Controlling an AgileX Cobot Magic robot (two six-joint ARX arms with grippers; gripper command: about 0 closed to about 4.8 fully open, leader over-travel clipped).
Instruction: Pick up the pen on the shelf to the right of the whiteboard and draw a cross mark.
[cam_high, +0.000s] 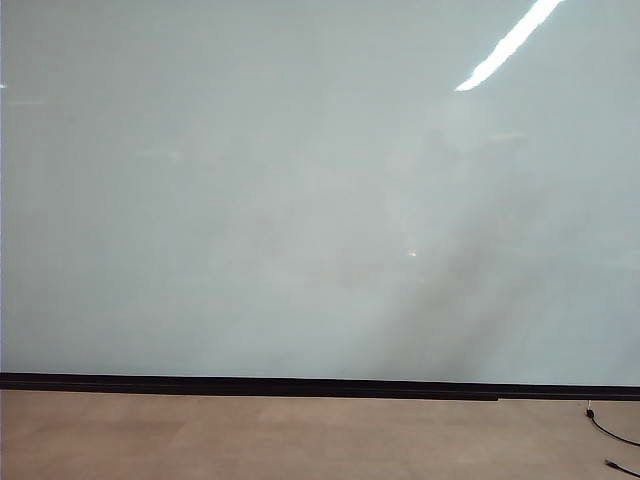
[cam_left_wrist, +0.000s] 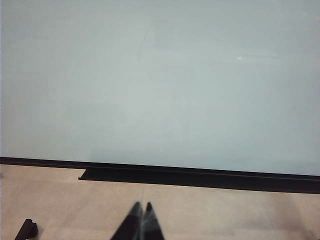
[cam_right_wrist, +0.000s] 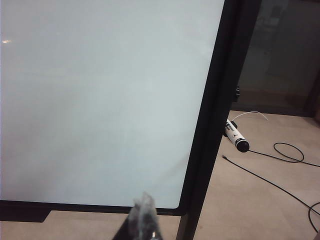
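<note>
Left gripper (cam_left_wrist: 142, 208) is seen low in its wrist view, fingertips pressed together. Right gripper (cam_right_wrist: 142, 210) is likewise closed, nothing gripped. Neither arm is seen in the exterior view.

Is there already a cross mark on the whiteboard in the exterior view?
No, the whiteboard shows only a bare pale surface with light glare, and neither gripper is in that view.
</note>
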